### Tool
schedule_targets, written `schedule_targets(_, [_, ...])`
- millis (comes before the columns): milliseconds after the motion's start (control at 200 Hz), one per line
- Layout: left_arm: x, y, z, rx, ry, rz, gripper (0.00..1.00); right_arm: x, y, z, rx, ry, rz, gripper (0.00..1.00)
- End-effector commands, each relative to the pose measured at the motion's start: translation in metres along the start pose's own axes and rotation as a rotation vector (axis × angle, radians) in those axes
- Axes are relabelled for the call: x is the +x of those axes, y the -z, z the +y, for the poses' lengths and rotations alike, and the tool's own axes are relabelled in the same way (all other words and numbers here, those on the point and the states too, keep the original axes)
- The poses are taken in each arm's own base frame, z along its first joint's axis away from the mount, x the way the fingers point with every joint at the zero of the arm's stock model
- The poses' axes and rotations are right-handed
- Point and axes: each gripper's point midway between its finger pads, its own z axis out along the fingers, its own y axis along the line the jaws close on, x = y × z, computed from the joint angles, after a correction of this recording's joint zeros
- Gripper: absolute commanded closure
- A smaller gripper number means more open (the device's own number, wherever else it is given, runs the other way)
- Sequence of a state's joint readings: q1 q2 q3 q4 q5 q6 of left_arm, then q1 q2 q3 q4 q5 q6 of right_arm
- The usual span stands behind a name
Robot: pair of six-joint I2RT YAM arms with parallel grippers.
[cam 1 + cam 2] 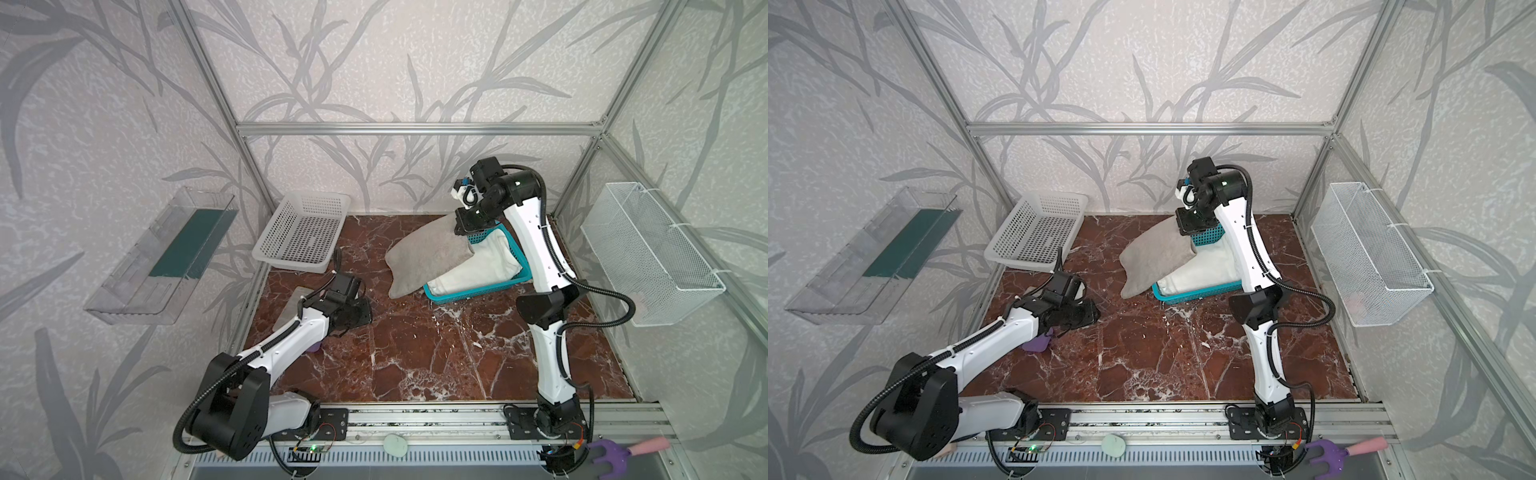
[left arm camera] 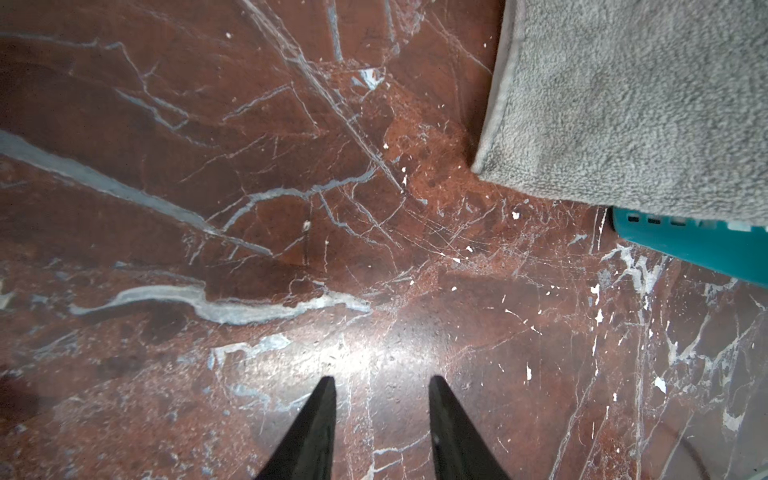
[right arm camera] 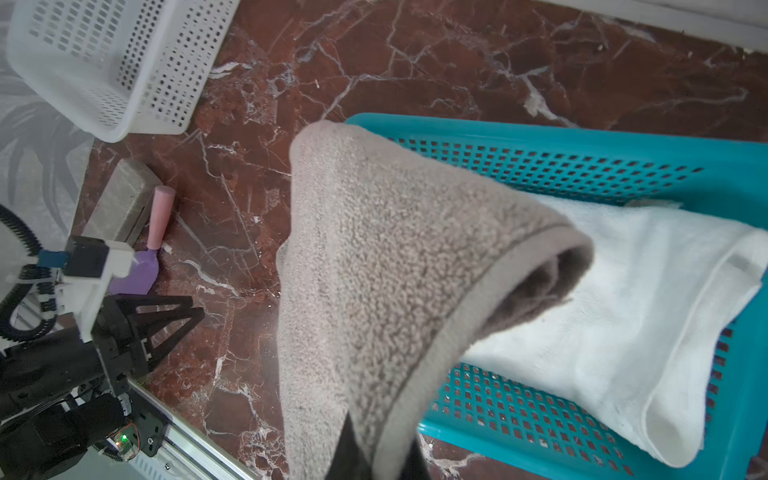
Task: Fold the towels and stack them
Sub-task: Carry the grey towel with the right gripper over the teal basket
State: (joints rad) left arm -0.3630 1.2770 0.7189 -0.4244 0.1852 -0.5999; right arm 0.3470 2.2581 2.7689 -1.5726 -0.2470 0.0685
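Our right gripper (image 1: pixel 462 229) pinches the grey towel (image 1: pixel 424 257), right of centre in both top views, draped over the basket (image 1: pixel 457 294); we should lift it clear before spreading it mid-frame; left gripper (image 2: pixel 381 380) hovers half-open, empty.

In both top views: plain grey towel (image 1: pixel 424 257) and plain white towel (image 1: pixel 478 266) right of centre; teal perforated basket (image 1: pixel 469 293); white perforated basket (image 1: pixel 286 259) upper left; red-brown, white-veined marble tabletop (image 1: pixel 415 353); pale wallpaper (image 1: pixel 374 62) with grey leaves.
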Motion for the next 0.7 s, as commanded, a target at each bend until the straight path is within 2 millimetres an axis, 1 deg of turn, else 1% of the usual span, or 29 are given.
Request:
schedule_targets(0, [-0.004, 0.009, 0.003, -0.015, -0.009, -0.019, 0.61, 0.021, -0.009, -0.038, 0.018, -0.057, 0.110, 1.00])
schedule_targets(180, [-0.001, 0.009, 0.008, -0.029, -0.005, -0.008, 0.61, 0.025, -0.026, -0.081, 0.045, -0.108, 0.148, 1.00])
schedule_targets(275, [0.000, 0.011, 0.012, -0.048, -0.002, -0.007, 0.61, 0.025, -0.028, -0.104, 0.104, -0.112, 0.155, 1.00])
schedule_targets(375, [0.001, 0.011, 0.016, -0.062, 0.007, -0.014, 0.60, 0.027, -0.029, -0.122, 0.151, -0.113, 0.163, 1.00])
schedule_targets(460, [0.001, 0.009, 0.017, -0.062, 0.014, -0.015, 0.60, 0.031, -0.035, -0.139, 0.202, -0.111, 0.186, 1.00])
schedule_targets(580, [0.001, 0.006, 0.018, -0.073, 0.018, -0.002, 0.60, 0.032, -0.041, -0.151, 0.237, -0.111, 0.203, 1.00])
schedule_targets(695, [0.002, 0.003, 0.020, -0.085, 0.016, 0.012, 0.61, 0.027, -0.036, -0.149, 0.240, -0.113, 0.180, 1.00])
